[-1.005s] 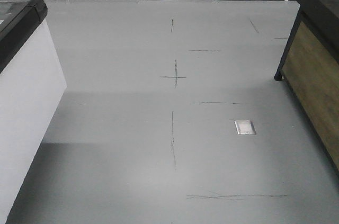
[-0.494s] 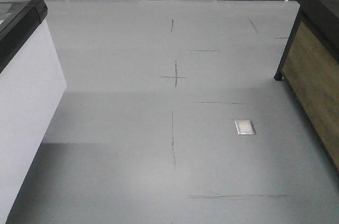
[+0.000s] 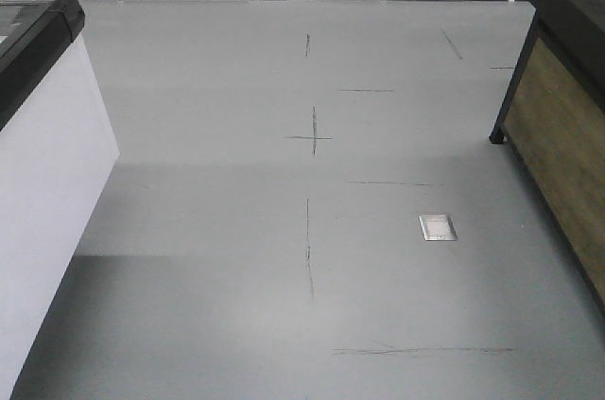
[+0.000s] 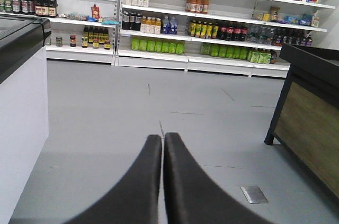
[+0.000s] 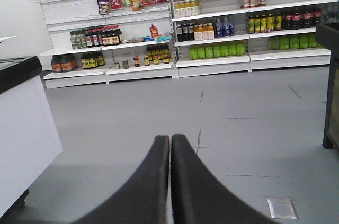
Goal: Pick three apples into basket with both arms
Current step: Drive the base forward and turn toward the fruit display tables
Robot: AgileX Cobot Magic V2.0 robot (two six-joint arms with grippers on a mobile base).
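Note:
No apples and no basket show in any view. In the left wrist view my left gripper (image 4: 163, 138) is shut, its two black fingers pressed together with nothing between them, pointing out over the grey shop floor. The right wrist view shows my right gripper (image 5: 170, 139) shut the same way, empty, above the floor. Neither arm appears in the front-facing view.
A white freezer cabinet with a black rim (image 3: 43, 145) stands at the left. A black-framed wooden display stand (image 3: 562, 126) is at the right. White shelves of bottles and jars (image 4: 212, 33) line the far wall. A small metal floor plate (image 3: 437, 227) lies in the grey floor.

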